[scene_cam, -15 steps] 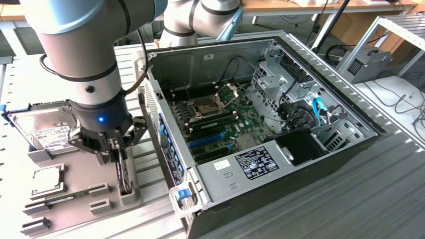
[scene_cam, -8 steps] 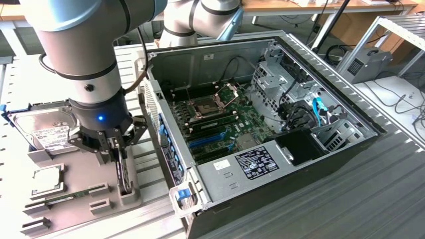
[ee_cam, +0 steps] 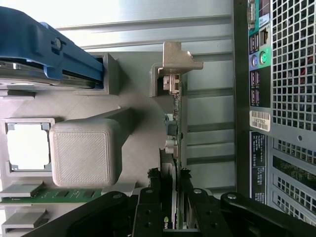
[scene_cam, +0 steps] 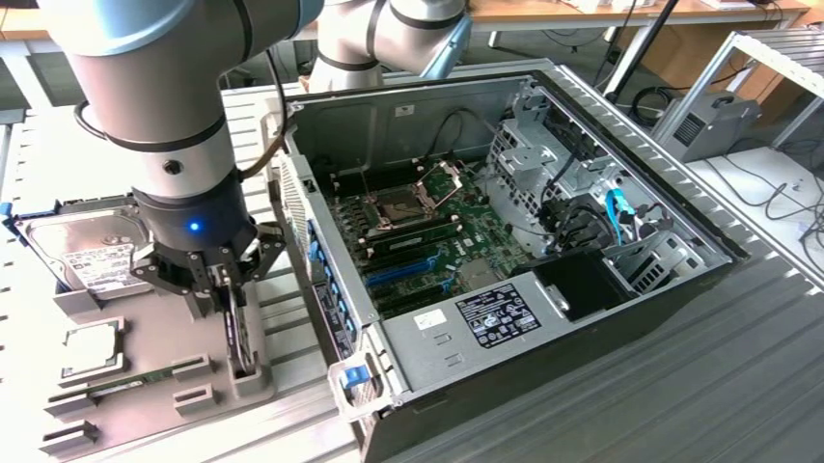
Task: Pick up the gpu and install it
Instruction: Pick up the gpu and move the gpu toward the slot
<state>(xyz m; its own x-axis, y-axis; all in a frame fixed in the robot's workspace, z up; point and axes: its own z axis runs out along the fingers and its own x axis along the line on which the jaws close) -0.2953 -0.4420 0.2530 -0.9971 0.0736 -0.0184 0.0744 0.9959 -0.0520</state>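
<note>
Grips the gpu (ee_cam: pixel 178 128) by both faces, hand (ee_cam: pixel 173 219) half closed around it. Stands on edge in the gray holder (ee_cam: pixel 84 148) just beside the computer case (scene_cam: pixel 515 338), presumably propped upright for straddling from above.

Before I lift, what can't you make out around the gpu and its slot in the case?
gpu faces: edge-on in the wrist view; in the exterior view the gripper covers most of it.
gpu end opposite its bracket: wrist view, behind the gripper's fingers.
blue slots: exterior view, insides too small.
holder groove under the gpu: both views, hidden by the card.
</note>
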